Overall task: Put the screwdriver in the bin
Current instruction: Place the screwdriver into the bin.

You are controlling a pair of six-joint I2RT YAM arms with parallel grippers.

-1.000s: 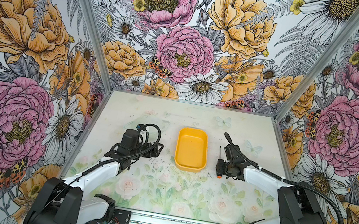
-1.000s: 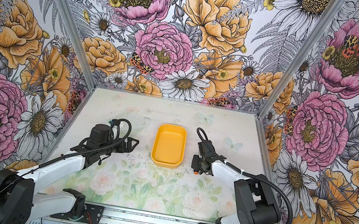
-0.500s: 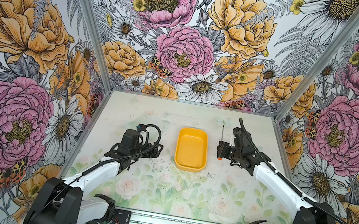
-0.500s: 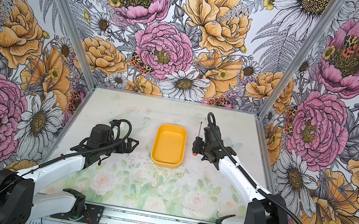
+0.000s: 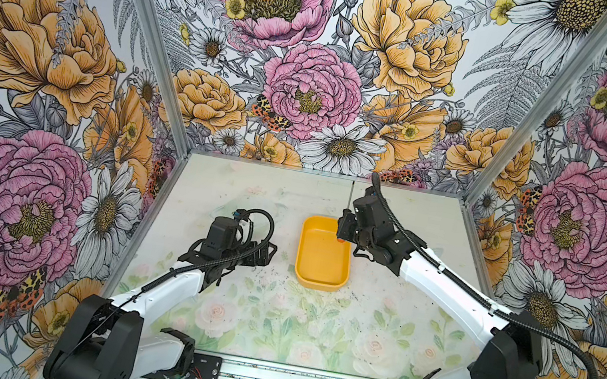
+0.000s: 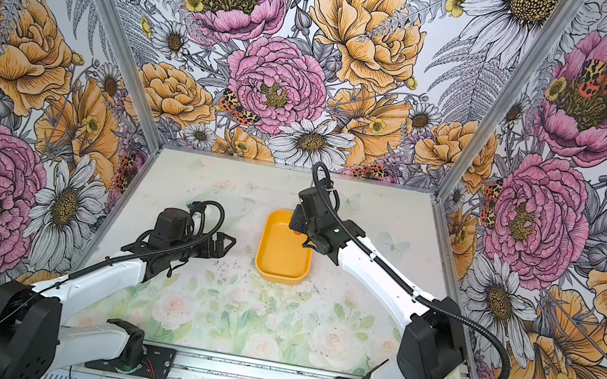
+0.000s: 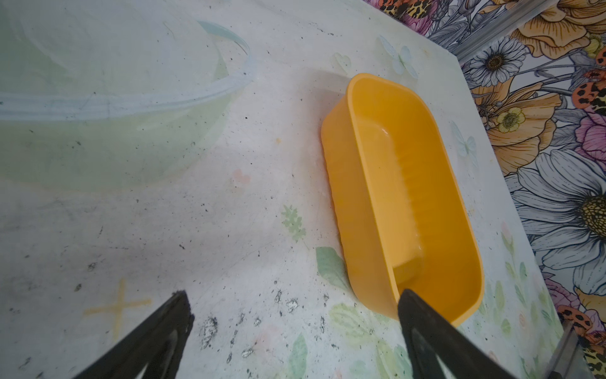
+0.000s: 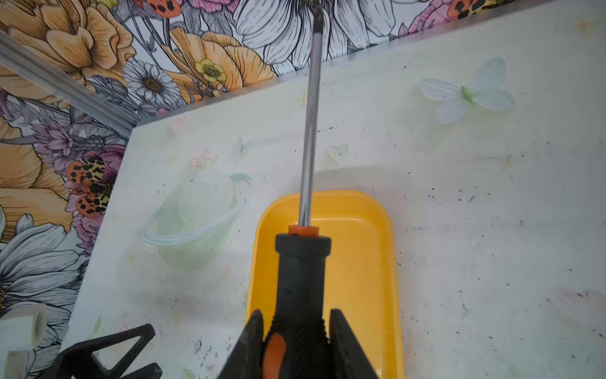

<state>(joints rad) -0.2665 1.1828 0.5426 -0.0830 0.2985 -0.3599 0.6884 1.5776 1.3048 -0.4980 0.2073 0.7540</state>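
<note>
yellow-orange bin (image 5: 323,259) on surface (image 5: 270,319) | screwdriver (image 8: 303,272) in the air over bin's far right part, shaft aimed at back wall (image 5: 313,74) | right jaws clamped on its black-and-orange handle | left jaws apart, low over surface, near bin's left side

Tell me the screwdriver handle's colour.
The screwdriver handle is black with an orange collar and inset; right wrist view shows it best.

Lab booth: floral walls (image 5: 311,86), aluminium frame (image 5: 150,24)

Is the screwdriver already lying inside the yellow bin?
No, the right gripper holds the screwdriver by its handle, lifted over the bin.
</note>
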